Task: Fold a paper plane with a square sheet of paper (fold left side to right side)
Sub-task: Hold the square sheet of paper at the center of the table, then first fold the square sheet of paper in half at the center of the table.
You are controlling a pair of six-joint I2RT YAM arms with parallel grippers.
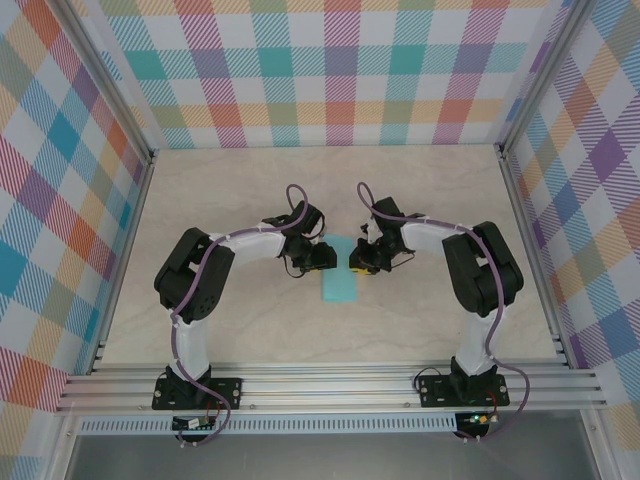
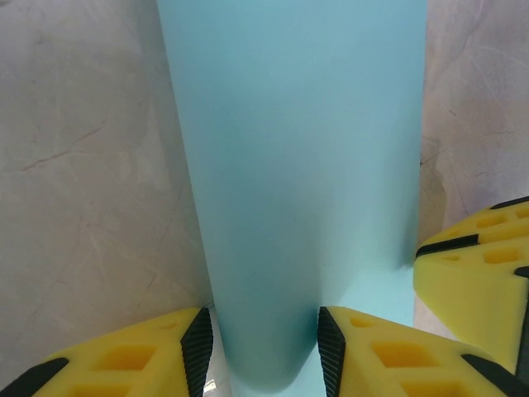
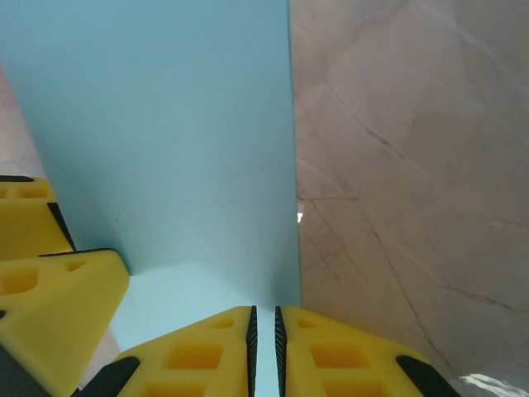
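The square sheet of paper (image 1: pixel 340 285), light turquoise, lies doubled over at the table's middle as a narrow strip. In the left wrist view its rounded fold (image 2: pixel 289 165) bulges up and runs between my left gripper's pads, touching both. My left gripper (image 2: pixel 263 347) is part open around that loop from the sheet's left side (image 1: pixel 322 257). My right gripper (image 3: pixel 264 347) is shut on the sheet's right-hand edge, with only a thin slit between its pads; in the top view it sits at the strip's upper right (image 1: pixel 360 265). The two grippers are close together.
The marbled beige table (image 1: pixel 250 200) surrounds the paper. Checked walls (image 1: pixel 340 70) close off the back and both sides. An aluminium rail (image 1: pixel 330 385) carries both arm bases at the near edge. The right gripper's yellow finger (image 2: pixel 475 281) shows in the left wrist view.
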